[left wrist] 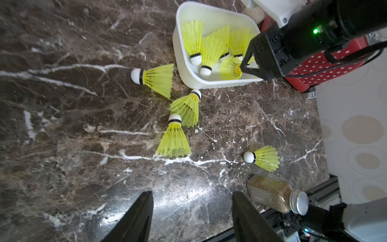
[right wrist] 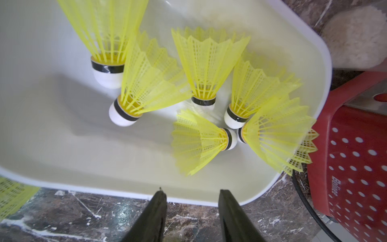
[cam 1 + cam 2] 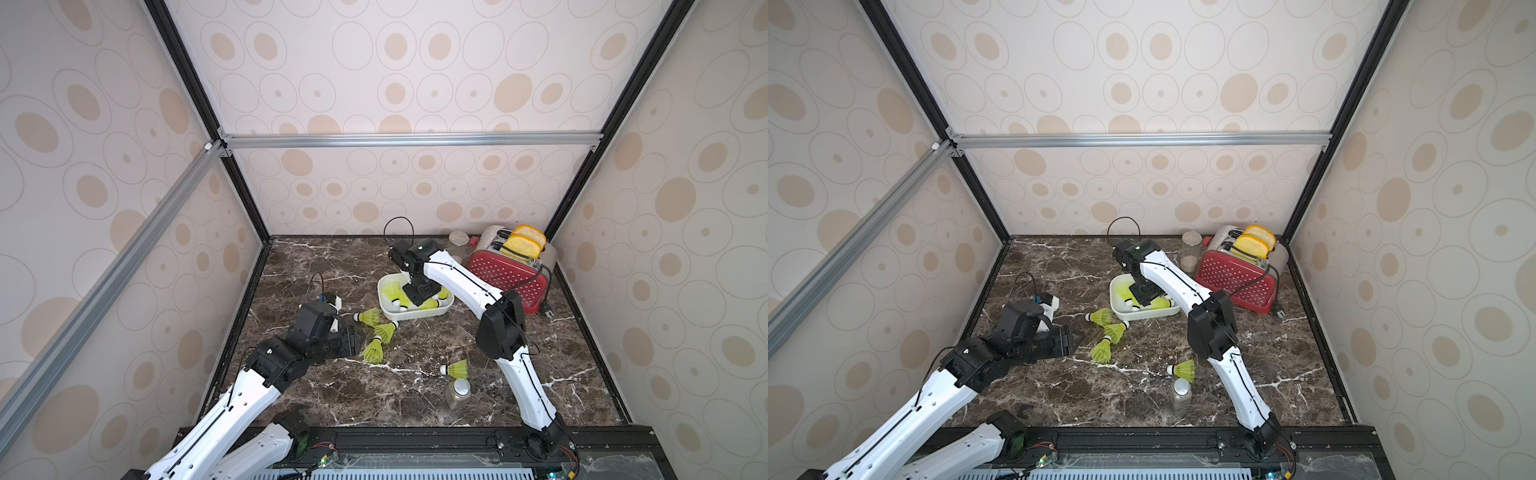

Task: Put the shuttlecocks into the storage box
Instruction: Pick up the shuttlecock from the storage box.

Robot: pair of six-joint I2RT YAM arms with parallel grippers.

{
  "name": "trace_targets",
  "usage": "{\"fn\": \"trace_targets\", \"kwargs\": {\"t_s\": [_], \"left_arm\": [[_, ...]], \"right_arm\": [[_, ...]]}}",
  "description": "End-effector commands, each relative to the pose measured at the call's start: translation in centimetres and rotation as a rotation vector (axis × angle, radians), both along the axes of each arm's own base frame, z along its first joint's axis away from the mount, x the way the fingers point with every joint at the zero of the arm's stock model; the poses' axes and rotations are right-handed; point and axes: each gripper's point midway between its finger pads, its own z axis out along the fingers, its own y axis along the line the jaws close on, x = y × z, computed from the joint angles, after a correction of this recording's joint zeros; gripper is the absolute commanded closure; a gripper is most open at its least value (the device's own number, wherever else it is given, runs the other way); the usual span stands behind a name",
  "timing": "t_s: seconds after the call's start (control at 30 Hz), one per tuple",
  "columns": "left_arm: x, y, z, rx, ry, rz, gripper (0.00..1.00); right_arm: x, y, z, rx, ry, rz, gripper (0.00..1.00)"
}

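Shuttlecocks point(image 1: 173, 138) of this kind are, by my judgement, nearly weightless and springy; the netted plastic skirt should give under pressure and bounce back, while the rounded tip looks firm, smooth and apt to roll or skid away; the safest hold seems to be across the narrow neck at the black band, or a gentle pinch across the skirt, since a hard squeeze might crumple the ribs or flick the thing out of the jaws. Each is neon yellow-green, a flared cone of thin ribs and mesh with a scalloped edge, ending in a white dome ringed in black; six lie in the storage box point(image 1: 209, 83), a shallow glossy white tub with rounded corners, some overlapping one another; four lie on the dark marbled table point(image 1: 83, 125) outside the box: three in a cluster just beside its corner farthest from the red dotted toaster point(image 3: 507, 276), one with its tip against a neighbour's skirt, and a fourth alone, well apart from the box on its robot-facing side. The right gripper point(image 2: 192, 189) hangs over the box, jaws spread with nothing between them; the left gripper point(image 1: 192, 192) sits near the cluster, on the side of the box away from the toaster, jaws likewise spread and empty.
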Motion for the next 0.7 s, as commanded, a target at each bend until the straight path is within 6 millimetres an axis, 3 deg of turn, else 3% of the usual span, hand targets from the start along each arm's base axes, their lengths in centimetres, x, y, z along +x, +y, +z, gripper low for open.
{"fn": "trace_targets", "kwargs": {"t_s": [0.0,0.17,0.33,0.67], "left_arm": [[0.3,-0.8,1.2,-0.087,-0.069,-0.012,0.29],[0.5,-0.8,1.4,-0.133,-0.102,0.021,0.2],[0.6,-0.9,1.6,-0.126,-0.096,0.012,0.2],[0.7,-1.1,2.4,-0.126,-0.11,-0.006,0.21]], "right_arm": [[0.8,-1.0,-1.9,-0.078,0.003,0.009,0.56],[0.9,-1.3,-3.1,-0.113,0.009,0.01,0.58],[1.4,-0.8,-3.5,-0.107,-0.001,0.007,0.63],[1.8,-1.0,-2.7,-0.092,-0.012,-0.045,0.99]]}}
